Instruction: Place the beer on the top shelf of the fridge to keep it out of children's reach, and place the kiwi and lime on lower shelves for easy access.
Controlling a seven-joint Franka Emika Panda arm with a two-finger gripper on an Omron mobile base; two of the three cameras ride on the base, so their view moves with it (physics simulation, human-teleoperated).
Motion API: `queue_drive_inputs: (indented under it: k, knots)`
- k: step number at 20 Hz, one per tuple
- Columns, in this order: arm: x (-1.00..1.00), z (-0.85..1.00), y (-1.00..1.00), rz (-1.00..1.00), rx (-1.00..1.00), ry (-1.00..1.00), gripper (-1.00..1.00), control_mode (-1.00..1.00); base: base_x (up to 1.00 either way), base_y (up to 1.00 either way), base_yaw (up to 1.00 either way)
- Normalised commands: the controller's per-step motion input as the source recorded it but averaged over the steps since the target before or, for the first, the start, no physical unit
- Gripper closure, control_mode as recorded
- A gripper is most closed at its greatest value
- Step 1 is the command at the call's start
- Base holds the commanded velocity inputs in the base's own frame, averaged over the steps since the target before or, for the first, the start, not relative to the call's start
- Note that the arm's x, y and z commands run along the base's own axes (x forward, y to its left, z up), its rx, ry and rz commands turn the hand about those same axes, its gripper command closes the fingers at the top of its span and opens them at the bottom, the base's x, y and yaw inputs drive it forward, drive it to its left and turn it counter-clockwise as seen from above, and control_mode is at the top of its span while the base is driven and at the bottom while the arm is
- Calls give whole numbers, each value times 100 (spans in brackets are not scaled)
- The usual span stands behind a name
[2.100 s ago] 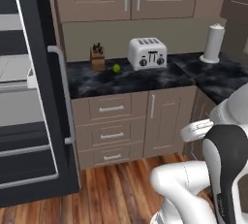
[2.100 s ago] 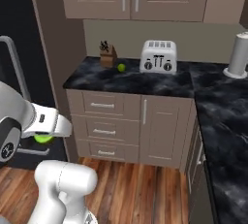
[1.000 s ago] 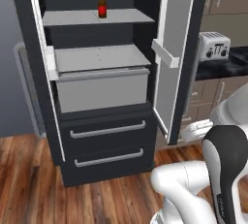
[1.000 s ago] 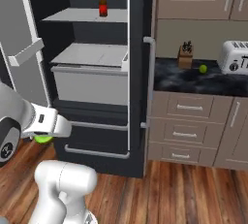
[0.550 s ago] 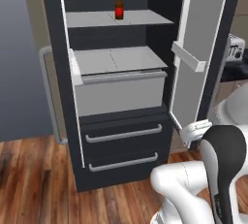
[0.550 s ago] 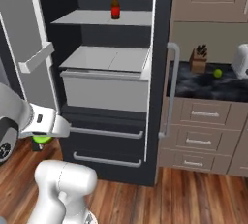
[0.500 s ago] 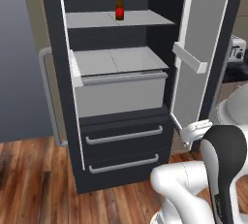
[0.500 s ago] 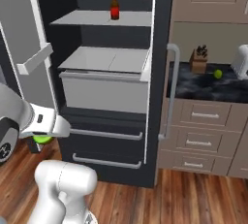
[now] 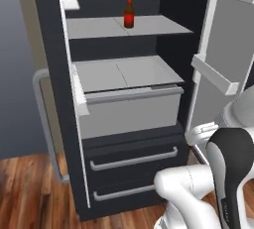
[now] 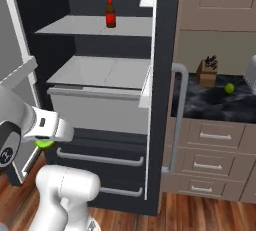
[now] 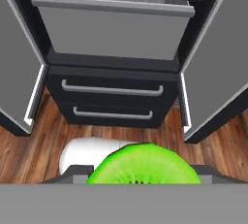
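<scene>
My gripper (image 11: pixel 140 173) is shut on the kiwi (image 11: pixel 143 164), whose bright green cut face faces the hand camera. In the right base view the kiwi (image 10: pixel 45 144) peeks out under my hand, low in front of the open fridge (image 10: pixel 165 50). The beer (image 9: pixel 129 14) (image 10: pixel 110 12) stands upright at the middle of the top shelf (image 9: pixel 158 25). Below it lies a lower shelf (image 9: pixel 124 72) over a grey drawer front (image 11: pixel 114 31). The lime (image 10: pixel 229 88) rests on the dark counter (image 10: pixel 210 106) right of the fridge.
Both fridge doors stand open: one with white bins (image 9: pixel 223 64) at the right, the other (image 10: pixel 15 50) at the left. Two black freezer drawers with bar handles (image 11: pixel 111 89) sit low. A knife block (image 10: pixel 206 72) stands near the lime. Wood floor (image 11: pixel 29 140) lies below.
The base has driven from the counter to face the fridge and has closed in, so the fridge looks larger. The kiwi has stayed in my shut gripper throughout.
</scene>
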Motion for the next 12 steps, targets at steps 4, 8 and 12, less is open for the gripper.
queue_drive_inputs:
  k: [4, 8, 12]
  knots:
    - [0, 0, 0, 0, 0, 0, 100, 100, 75, 16, -3]
    - [0, 0, 0, 0, 0, 0, 100, 100, 75, 21, -3]
    - [0, 0, 0, 0, 0, 0, 100, 100, 73, 26, -3]
